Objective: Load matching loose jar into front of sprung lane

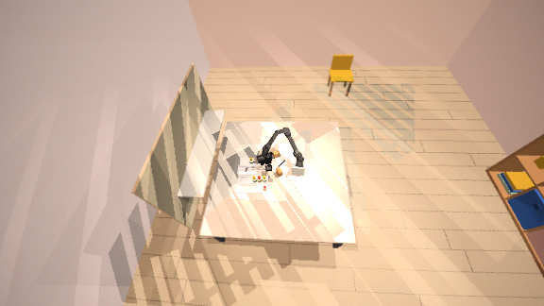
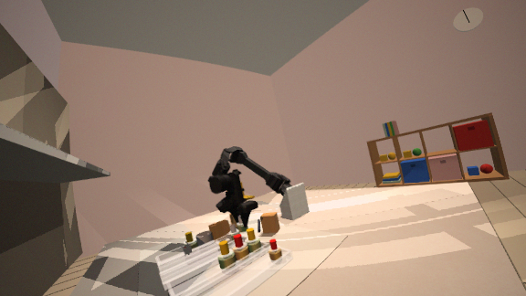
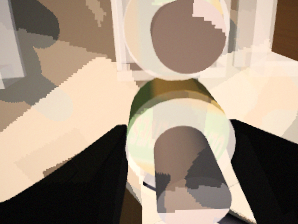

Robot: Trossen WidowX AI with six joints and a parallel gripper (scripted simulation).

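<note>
black fingers of your gripper [image 2: 243,224] [image 3: 180,145] grip the jar [image 3: 180,127] upright; from the wrist, it sits just beside another jar [image 3: 175,35], near the clear lane wall [image 3: 119,45].

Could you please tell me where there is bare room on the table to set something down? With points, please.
The wide stretch of table [image 1: 316,208] between the arm's pale base block [image 1: 297,171] [image 2: 295,202] and the table's near right corner in the top view looks free. It is crowded around the clear lanes [image 2: 228,274], with capped jars, brown blocks and the hand [image 2: 243,225].
</note>
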